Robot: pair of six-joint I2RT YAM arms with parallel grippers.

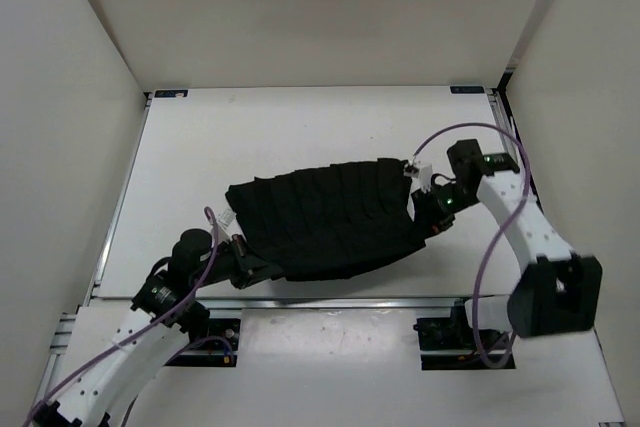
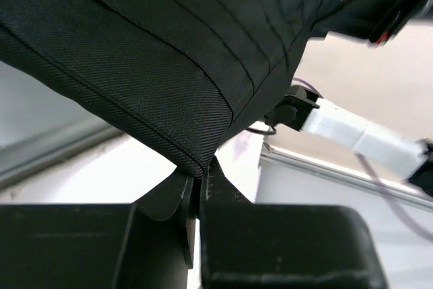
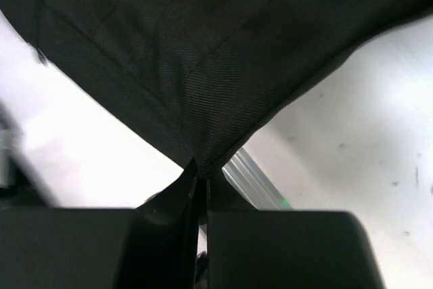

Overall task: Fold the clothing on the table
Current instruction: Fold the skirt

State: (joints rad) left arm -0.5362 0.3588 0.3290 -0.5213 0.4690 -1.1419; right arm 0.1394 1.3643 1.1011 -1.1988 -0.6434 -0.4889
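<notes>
The clothing [image 1: 325,217], a black pleated garment, is stretched between my two grippers over the middle of the white table [image 1: 250,137]. At its near-left corner my left gripper [image 1: 258,269] is shut on the hem, and the left wrist view has the fabric [image 2: 155,52] pinched at the fingertips of that gripper [image 2: 199,175]. At the right edge my right gripper [image 1: 428,209] is shut on the cloth; in the right wrist view the clothing [image 3: 203,52] hangs from the closed tips of that gripper [image 3: 201,172], with the table below it.
An aluminium rail [image 1: 330,300] runs along the table's near edge, just in front of the garment. White walls [image 1: 70,97] enclose the table on three sides. Purple cables [image 1: 470,137] loop off both arms.
</notes>
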